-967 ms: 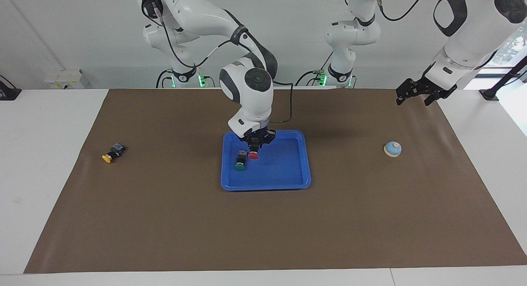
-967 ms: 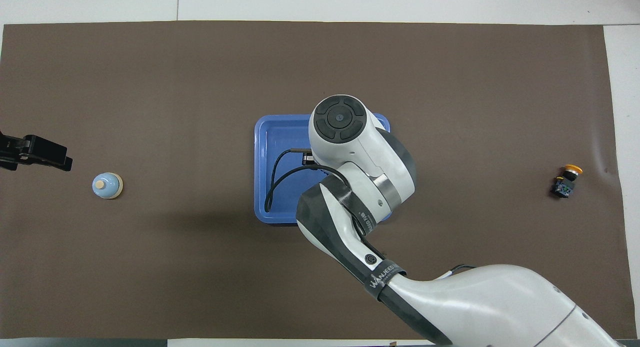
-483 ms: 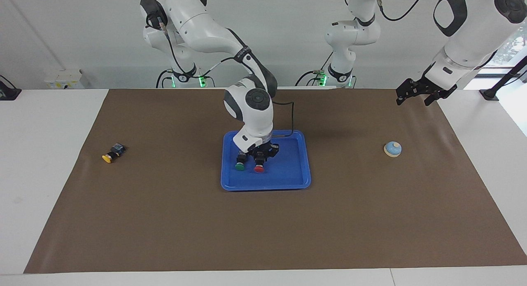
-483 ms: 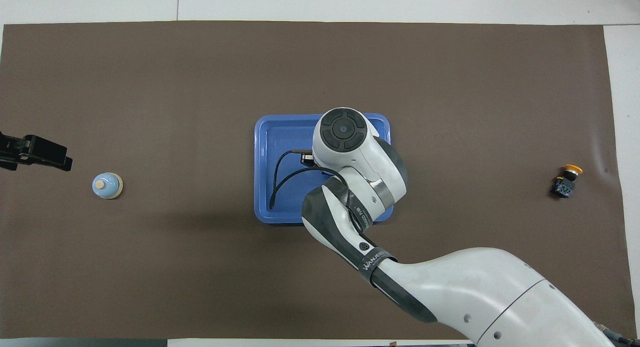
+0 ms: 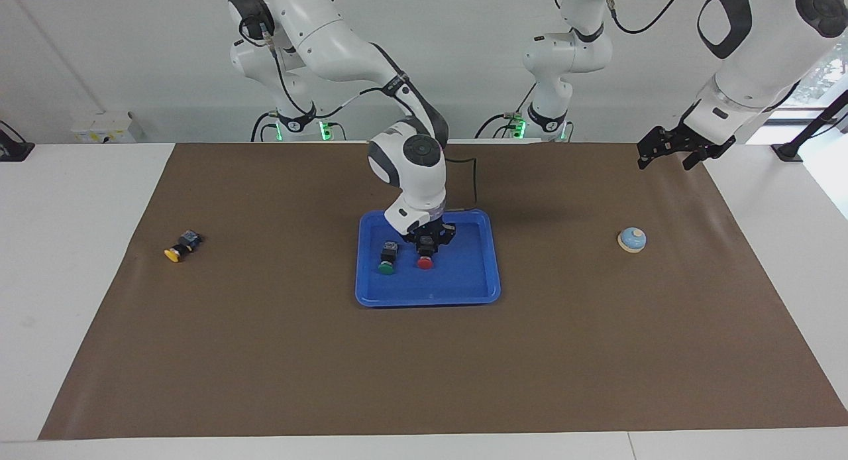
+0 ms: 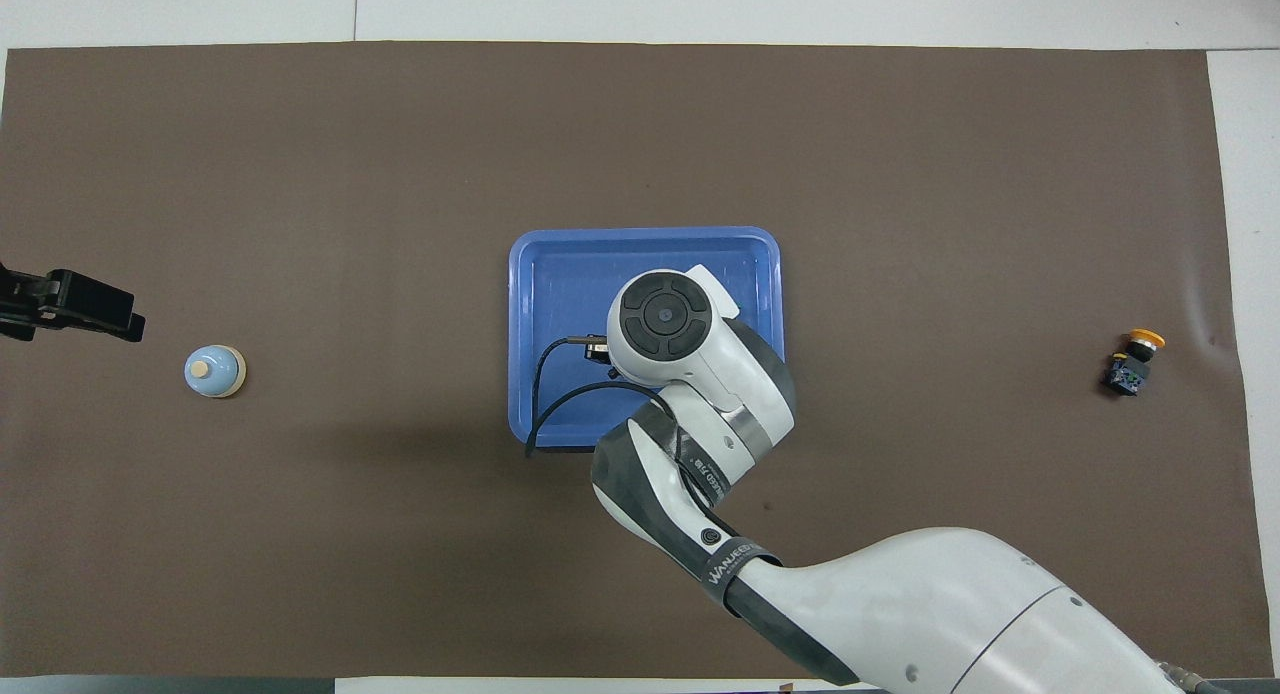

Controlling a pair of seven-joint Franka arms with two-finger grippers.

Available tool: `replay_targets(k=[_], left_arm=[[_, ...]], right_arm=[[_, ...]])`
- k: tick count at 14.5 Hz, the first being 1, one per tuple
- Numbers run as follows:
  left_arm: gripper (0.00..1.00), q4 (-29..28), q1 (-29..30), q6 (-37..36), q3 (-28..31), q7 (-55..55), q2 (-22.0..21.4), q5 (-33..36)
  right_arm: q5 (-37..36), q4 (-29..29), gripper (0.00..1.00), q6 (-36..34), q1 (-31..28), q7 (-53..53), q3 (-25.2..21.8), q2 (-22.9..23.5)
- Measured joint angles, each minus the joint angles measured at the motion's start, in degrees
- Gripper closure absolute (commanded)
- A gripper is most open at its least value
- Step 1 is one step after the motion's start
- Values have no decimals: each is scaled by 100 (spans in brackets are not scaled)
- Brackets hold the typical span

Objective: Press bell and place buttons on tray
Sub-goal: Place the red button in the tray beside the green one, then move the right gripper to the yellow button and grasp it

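The blue tray [image 5: 427, 299] lies mid-mat; it also shows in the overhead view [image 6: 645, 236]. My right gripper [image 5: 426, 246] is low in the tray, shut on the black body of the red button [image 5: 424, 262]. The green button [image 5: 387, 260] lies in the tray beside it. The overhead view hides both under the right arm. The yellow button [image 5: 180, 246] lies on the mat toward the right arm's end, also in the overhead view [image 6: 1132, 359]. The bell [image 5: 632, 240] [image 6: 214, 371] stands toward the left arm's end. My left gripper [image 5: 666, 162] [image 6: 120, 319] waits open, raised near the bell.
A brown mat [image 5: 424, 367] covers most of the white table [image 5: 73, 201]. The right arm's cable [image 6: 545, 374] loops over the tray's side toward the left arm's end.
My right gripper came down into the tray with the red button, then shifted a little toward the robots and away from the green button. The left arm has not moved.
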Motion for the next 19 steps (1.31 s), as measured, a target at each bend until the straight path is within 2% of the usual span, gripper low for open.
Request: replay_targets(k=[3, 6, 9, 12, 15, 19], left_arm=[[0, 0, 0, 0, 0, 0, 0, 0], [0, 0, 0, 0, 0, 0, 0, 0], [0, 0, 0, 0, 0, 0, 0, 0], [0, 0, 0, 0, 0, 0, 0, 0], [0, 0, 0, 0, 0, 0, 0, 0], [0, 0, 0, 0, 0, 0, 0, 0]], right_arm=[[0, 162, 0, -520, -41, 32, -31, -90], [-1, 440, 0, -1351, -362, 33, -74, -528], [-8, 475, 0, -2231, -1147, -307, -85, -1337], [-18, 424, 0, -2725, -2139, -1436, -100, -1753], [-21, 169, 0, -2576, -3376, -2931, -122, -1796], [-20, -937, 0, -1105, -4602, -4043, -136, -1929]])
